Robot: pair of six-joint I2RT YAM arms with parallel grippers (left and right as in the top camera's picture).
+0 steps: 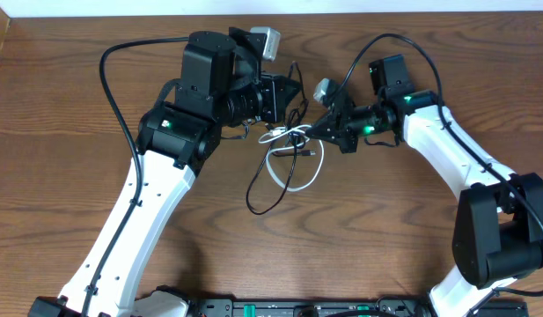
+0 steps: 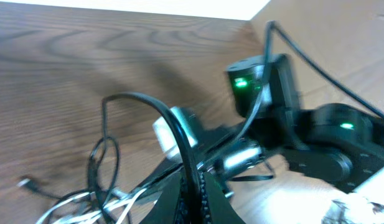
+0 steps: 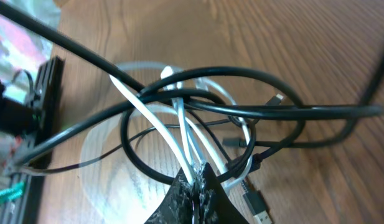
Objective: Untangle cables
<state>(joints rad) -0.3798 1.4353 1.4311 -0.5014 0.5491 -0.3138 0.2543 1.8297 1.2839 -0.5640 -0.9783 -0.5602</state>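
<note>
Overhead, we are seeing the left gripper point(image 1: 291, 93) hanging over the wooden table point(image 1: 60, 132) just left of the tangle. In the left wrist view its fingers point(image 2: 179, 193) are pressing together on the black cable point(image 2: 148, 102), which is arching up out of them and dropping back toward the wood. Pale strands of the white cable point(image 2: 73, 202) are hanging low at the left of that view, which is rather blurred.

At the middle of the table the two cords are hanging knotted between the grippers. The white cable point(image 1: 280, 135) is bunching beside the right fingertips and looping toward the near edge. The black cable point(image 1: 251, 195) is trailing in a longer loop just left of it.

Further right, the right gripper point(image 1: 315, 130) is touching the knot. In the right wrist view we are watching this gripper point(image 3: 195, 186) pinching the white cable point(image 3: 154, 121), with no gap showing between the fingers. The black cable point(image 3: 241, 78) is circling over and under the white strands, and a small plug point(image 3: 257, 205) is hanging above the wood just to the right.
</note>
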